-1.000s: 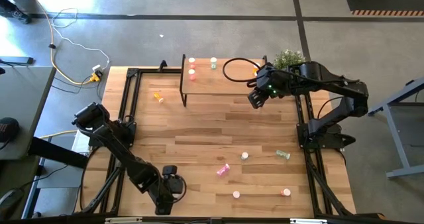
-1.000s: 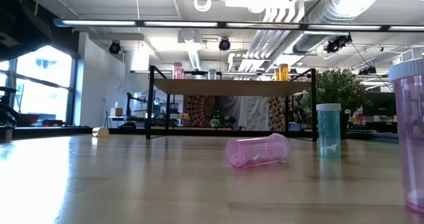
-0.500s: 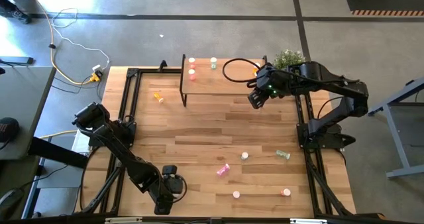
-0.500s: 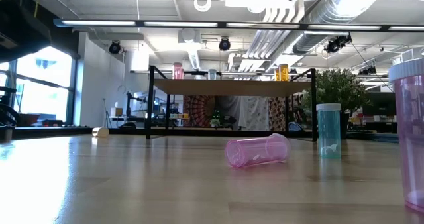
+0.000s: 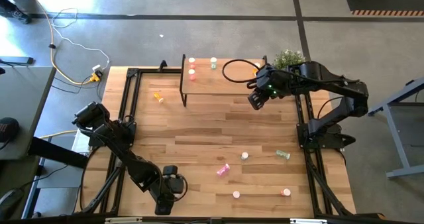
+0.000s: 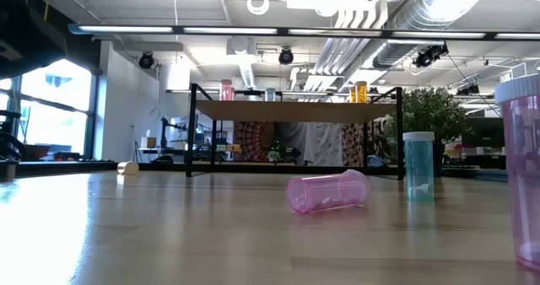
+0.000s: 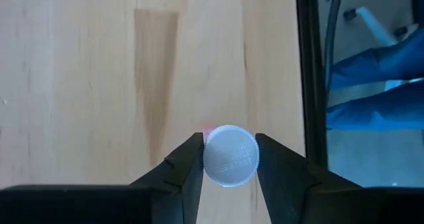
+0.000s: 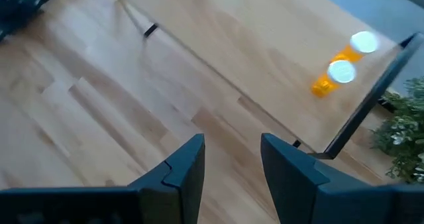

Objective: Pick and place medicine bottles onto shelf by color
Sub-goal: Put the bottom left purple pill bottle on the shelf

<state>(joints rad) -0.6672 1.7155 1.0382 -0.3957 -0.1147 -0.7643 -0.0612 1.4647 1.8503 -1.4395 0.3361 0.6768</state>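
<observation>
The left gripper (image 7: 228, 159) hangs low over the near left of the table, jaws hugging a white-capped bottle (image 7: 229, 156) with a reddish tint beneath (whether they truly pinch it I cannot tell). If the grip is only grazing, the bottle could tip or slip on lifting. Mid-table, a pink bottle (image 5: 222, 169) lies toppled and may roll when approached. At the right, the right gripper (image 5: 256, 99) hovers empty and open just off the shelf (image 5: 218, 81), where two orange bottles (image 8: 341, 73) crowd the corner; a careless pass could knock them.
</observation>
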